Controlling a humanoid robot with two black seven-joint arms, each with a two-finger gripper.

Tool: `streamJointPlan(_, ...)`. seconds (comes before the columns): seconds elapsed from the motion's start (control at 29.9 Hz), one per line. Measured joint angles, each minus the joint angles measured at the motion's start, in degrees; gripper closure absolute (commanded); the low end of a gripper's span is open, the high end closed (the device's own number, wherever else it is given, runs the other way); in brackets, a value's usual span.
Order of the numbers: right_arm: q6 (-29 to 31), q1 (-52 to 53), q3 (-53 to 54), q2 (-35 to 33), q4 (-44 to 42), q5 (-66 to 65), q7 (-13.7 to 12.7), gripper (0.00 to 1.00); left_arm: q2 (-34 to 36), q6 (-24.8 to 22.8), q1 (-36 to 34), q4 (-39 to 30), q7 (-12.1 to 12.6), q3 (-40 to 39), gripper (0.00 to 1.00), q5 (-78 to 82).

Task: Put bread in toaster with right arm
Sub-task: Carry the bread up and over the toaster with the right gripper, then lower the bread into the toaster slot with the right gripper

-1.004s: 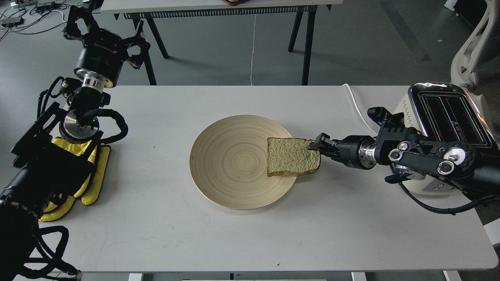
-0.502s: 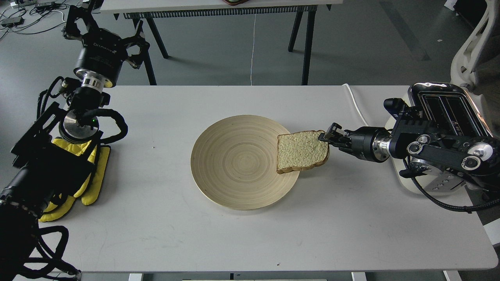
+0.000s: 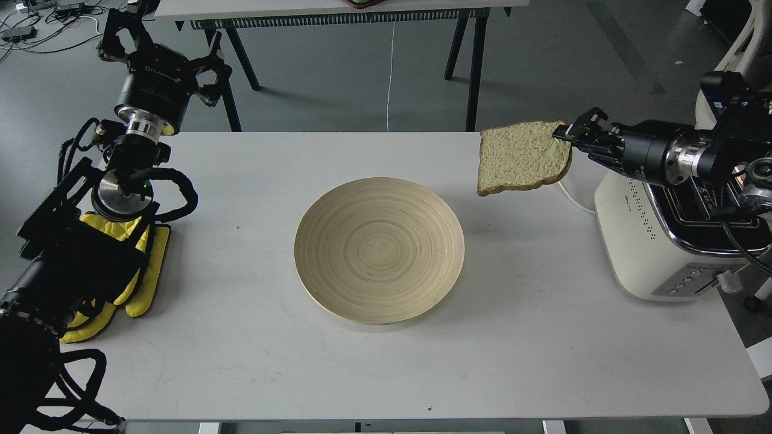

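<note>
A slice of bread (image 3: 522, 157) hangs in the air above the table's back right part, held by its right edge. My right gripper (image 3: 570, 134) is shut on it, left of the toaster. The cream and chrome toaster (image 3: 651, 241) stands at the table's right edge; my right arm crosses over its top and hides most of its slots. The round wooden plate (image 3: 379, 249) at the table's middle is empty. My left gripper (image 3: 161, 36) is raised at the far left beyond the table's back edge, its fingers spread open and empty.
A yellow cloth (image 3: 139, 271) lies at the table's left edge under my left arm. A white cable (image 3: 570, 196) runs from the toaster toward the back edge. Another table's legs (image 3: 476, 66) stand behind.
My right gripper has lifted the bread off the plate's right rim and carried it up, back and to the right, toward the toaster. The left arm has not moved.
</note>
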Motion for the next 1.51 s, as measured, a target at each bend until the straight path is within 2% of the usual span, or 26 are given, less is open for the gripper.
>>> streamJointPlan(0.07,2.15,3.74,-0.23,-2.41,0.05,-1.65,-2.62,1.00,0.00,0.00,0.00,0.00,0.01,0.00,0.00,0.00)
streamJointPlan(0.17,5.20,7.82,-0.34,-5.18,0.07,-5.83,-5.14,1.00,-0.07,-0.03,0.00,0.00,0.01,0.00,0.00,-0.02)
streamJointPlan(0.37,10.49,12.01,-1.90,-8.22,0.07,-19.40,-7.89,1.00,-0.16,-0.08,0.00,-0.01,0.01,0.00,0.00,-0.05)
streamJointPlan(0.5,13.58,16.83,-5.39,-9.52,-0.01,-22.00,-9.43,1.00,-0.18,-0.11,0.00,-0.02,0.01,0.00,0.00,-0.07)
streamJointPlan(0.67,16.33,26.23,-11.76,-10.50,0.01,-22.20,-10.72,1.00,-0.18,-0.15,0.00,-0.02,0.01,0.12,0.00,-0.07)
streamJointPlan(0.94,16.81,37.68,-23.52,-11.95,0.94,-22.21,-12.38,1.00,-0.18,-0.18,0.00,-0.02,-0.03,0.17,0.00,-0.07)
streamJointPlan(1.24,16.81,39.75,-30.87,-15.20,3.45,-23.74,-13.96,1.00,-0.18,-0.18,0.00,-0.02,-0.04,0.26,0.00,-0.07)
streamJointPlan(1.51,16.81,39.60,-34.78,-16.24,5.16,-23.26,-14.05,1.00,-0.18,-0.18,0.00,-0.02,-0.04,0.35,0.00,0.00)
